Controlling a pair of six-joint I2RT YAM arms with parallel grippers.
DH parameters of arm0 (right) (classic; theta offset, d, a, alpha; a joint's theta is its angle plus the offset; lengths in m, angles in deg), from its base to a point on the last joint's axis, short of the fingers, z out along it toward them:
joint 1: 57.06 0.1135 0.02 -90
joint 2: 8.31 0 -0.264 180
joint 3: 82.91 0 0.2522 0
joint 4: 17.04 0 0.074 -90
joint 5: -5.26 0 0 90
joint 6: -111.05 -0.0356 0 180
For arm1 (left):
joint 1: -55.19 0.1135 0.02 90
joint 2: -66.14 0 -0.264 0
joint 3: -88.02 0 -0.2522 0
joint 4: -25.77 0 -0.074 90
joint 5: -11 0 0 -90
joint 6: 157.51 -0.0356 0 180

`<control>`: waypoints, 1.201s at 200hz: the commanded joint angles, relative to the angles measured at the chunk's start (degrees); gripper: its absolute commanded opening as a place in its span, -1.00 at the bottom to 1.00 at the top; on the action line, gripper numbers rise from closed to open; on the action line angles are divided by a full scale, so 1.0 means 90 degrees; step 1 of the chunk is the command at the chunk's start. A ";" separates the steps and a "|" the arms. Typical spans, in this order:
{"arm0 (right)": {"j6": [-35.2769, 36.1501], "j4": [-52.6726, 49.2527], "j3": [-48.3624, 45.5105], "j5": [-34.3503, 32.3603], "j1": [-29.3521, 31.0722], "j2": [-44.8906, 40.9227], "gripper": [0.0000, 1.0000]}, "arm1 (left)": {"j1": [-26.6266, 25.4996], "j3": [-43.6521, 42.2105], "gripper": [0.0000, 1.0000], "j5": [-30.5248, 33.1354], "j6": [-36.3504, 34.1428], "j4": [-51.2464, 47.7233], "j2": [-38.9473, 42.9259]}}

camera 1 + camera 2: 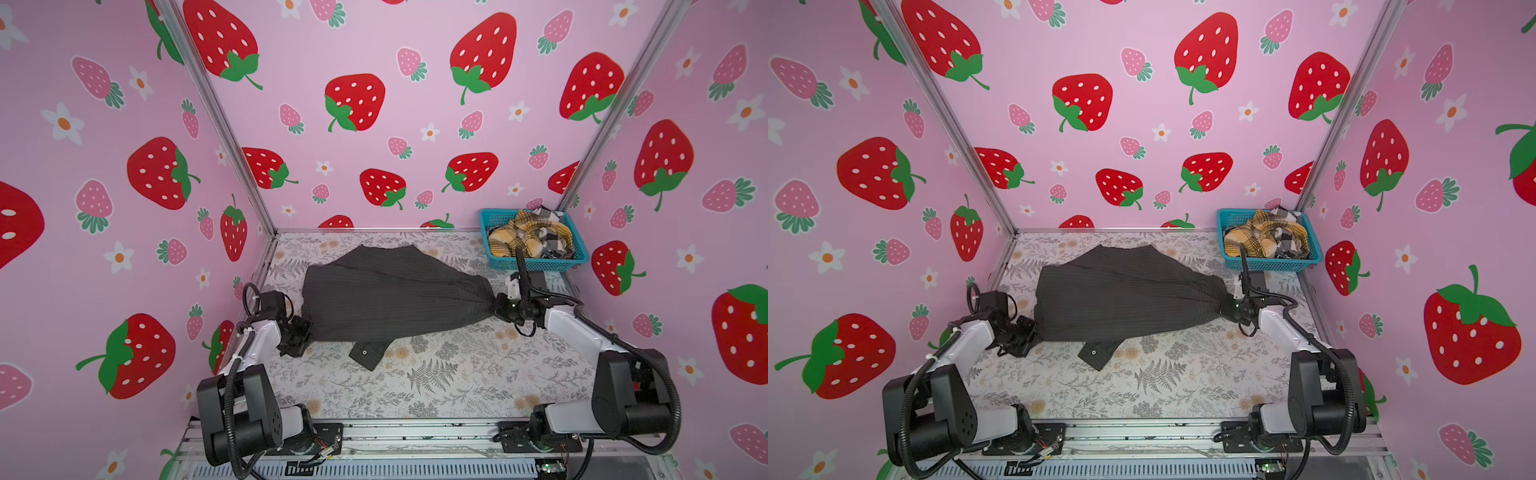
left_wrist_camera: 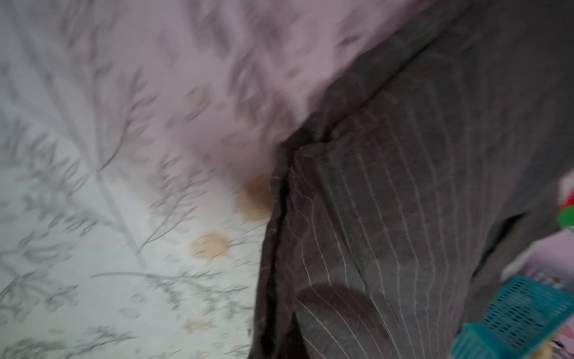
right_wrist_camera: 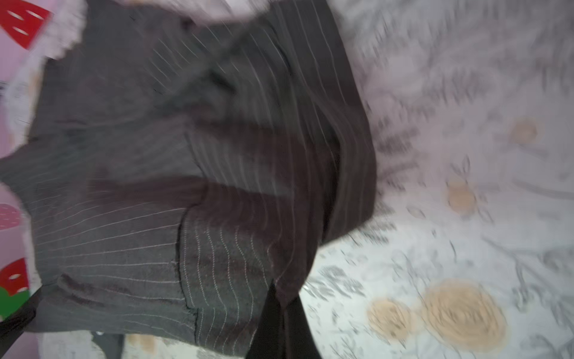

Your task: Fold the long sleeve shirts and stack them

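A charcoal pinstriped long sleeve shirt [image 1: 386,295] [image 1: 1121,293] hangs stretched just over the floral table, between my two grippers. My left gripper [image 1: 308,327] [image 1: 1033,328] is shut on its left edge. In the left wrist view the cloth [image 2: 388,217] covers the jaws. My right gripper [image 1: 497,308] [image 1: 1226,306] is shut on the bunched right end, and in the right wrist view its black fingertips [image 3: 270,323] pinch the cloth [image 3: 186,186]. A buttoned cuff [image 1: 368,353] pokes out below the front edge. A mustard plaid shirt [image 1: 517,241] and a black-and-white check shirt [image 1: 557,245] lie crumpled in the basket.
The teal mesh basket [image 1: 536,264] [image 1: 1273,264] stands at the back right corner, just behind the right arm. Pink strawberry walls close in the left, back and right sides. A metal rail [image 1: 415,432] carrying both arm bases runs along the front edge.
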 commanded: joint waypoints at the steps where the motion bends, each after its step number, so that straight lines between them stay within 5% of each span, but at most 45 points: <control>1: -0.0071 -0.0015 -0.0389 -0.0241 -0.0066 -0.0560 -1.00 | 0.0031 -0.0243 -1.00 0.0273 0.0025 -0.0089 0.0834; 30: 0.0034 0.0065 -0.0103 -0.0160 -0.0059 -0.0046 -1.00 | -0.0041 0.0185 -1.00 0.0274 -0.0058 0.0101 0.0153; 48: 0.0163 0.0238 0.1012 -0.0017 -0.0036 0.0873 -1.00 | -0.0135 0.1261 -1.00 0.0357 0.0076 0.0626 -0.0935; 81: 0.0608 0.0104 0.5143 0.0492 0.0006 0.2494 -1.00 | -0.0195 0.6263 -1.00 0.0163 0.0452 0.0055 -0.3358; 102: 0.0553 0.0908 0.7038 0.1005 -0.0008 0.2411 -1.00 | -0.0170 0.9245 -1.00 0.0716 0.0706 -0.0313 -0.3581; 117: 0.0445 0.1598 0.7542 0.1350 -0.0026 0.2130 -1.00 | -0.0134 1.0117 -1.00 0.1106 0.0864 -0.0342 -0.3304; 155: 0.0341 0.2654 0.6808 0.2157 -0.0022 0.1308 -1.00 | -0.0042 0.7836 -1.00 0.1566 0.1012 0.1188 -0.1392; 240: 0.0595 0.1045 0.2039 0.1223 0.0005 -0.0918 -1.00 | 0.0027 0.2317 -1.00 0.1204 0.0209 0.0129 0.1023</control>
